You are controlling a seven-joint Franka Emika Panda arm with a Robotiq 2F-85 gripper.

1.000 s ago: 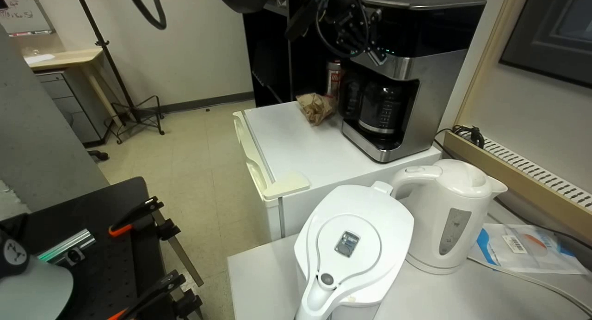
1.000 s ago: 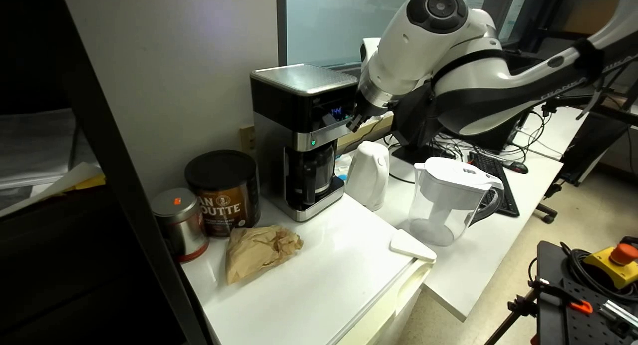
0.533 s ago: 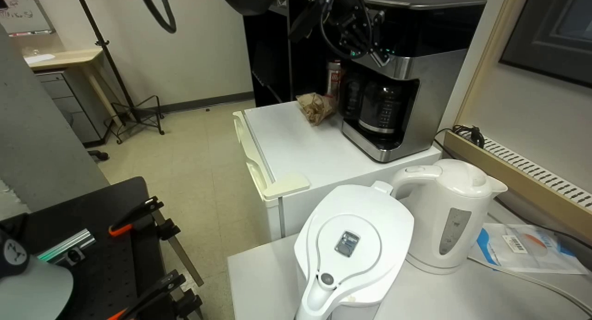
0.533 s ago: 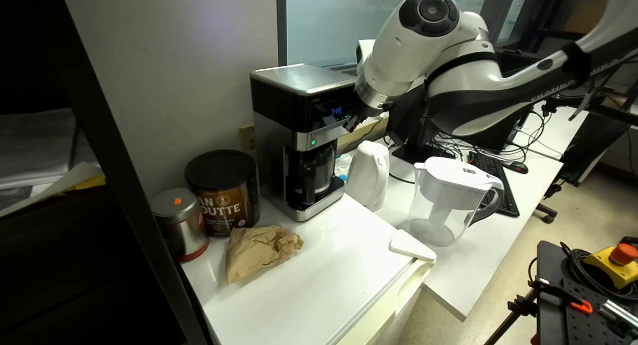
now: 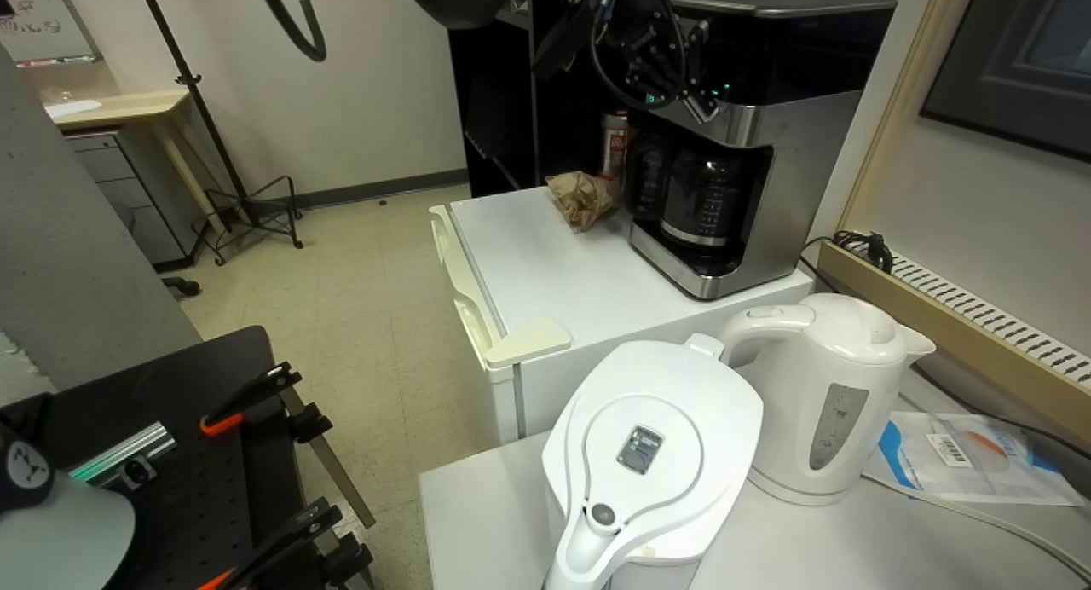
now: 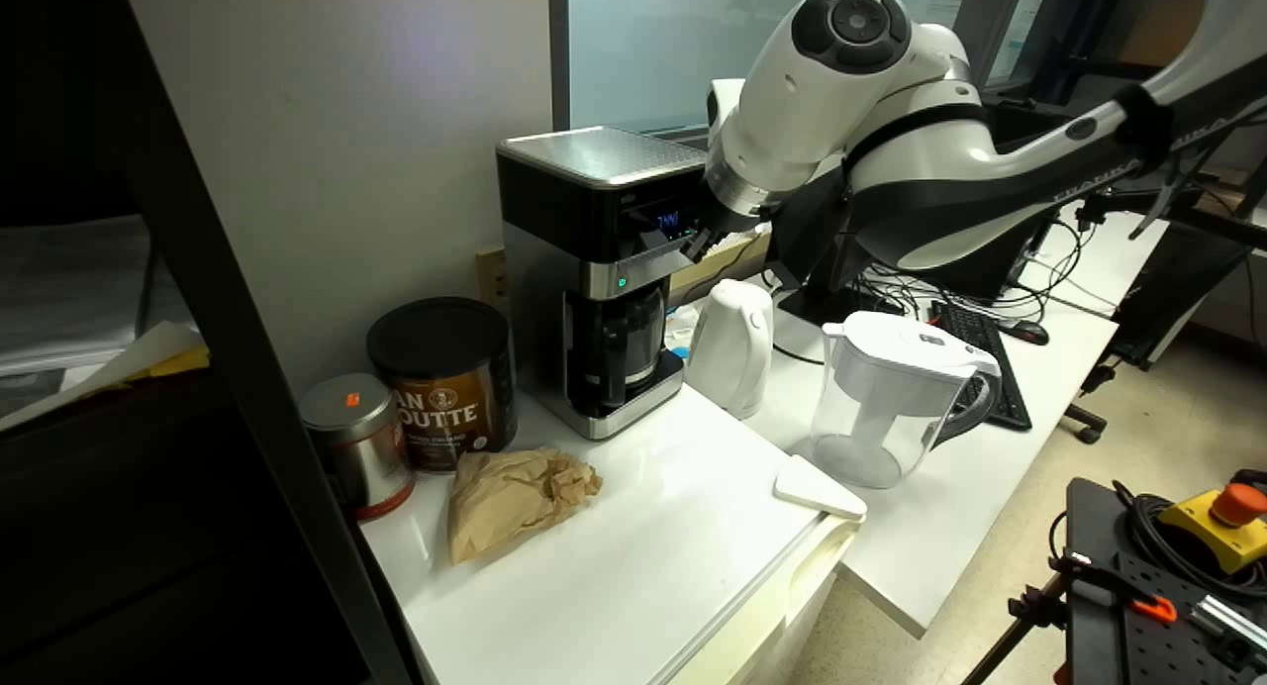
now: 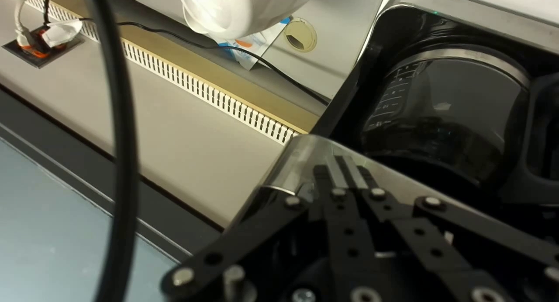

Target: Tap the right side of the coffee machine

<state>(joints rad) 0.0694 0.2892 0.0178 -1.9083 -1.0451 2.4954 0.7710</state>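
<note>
Both exterior views angled down, coffee machine [image 6: 596, 277] shared from opposite sides, wrist view near its carafe [image 7: 445, 118]

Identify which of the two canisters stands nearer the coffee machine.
The larger, black-lidded canister: in an exterior view it stands between the coffee machine and the silver-lidded canister, which has an orange sticker on top.

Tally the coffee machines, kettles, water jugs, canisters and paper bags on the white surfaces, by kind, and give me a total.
Coffee machine: 1
Kettle: 1
Water jug: 1
Canisters: 2 (black-lidded canister, silver canister)
Paper bag: 1
Total: 6
</note>
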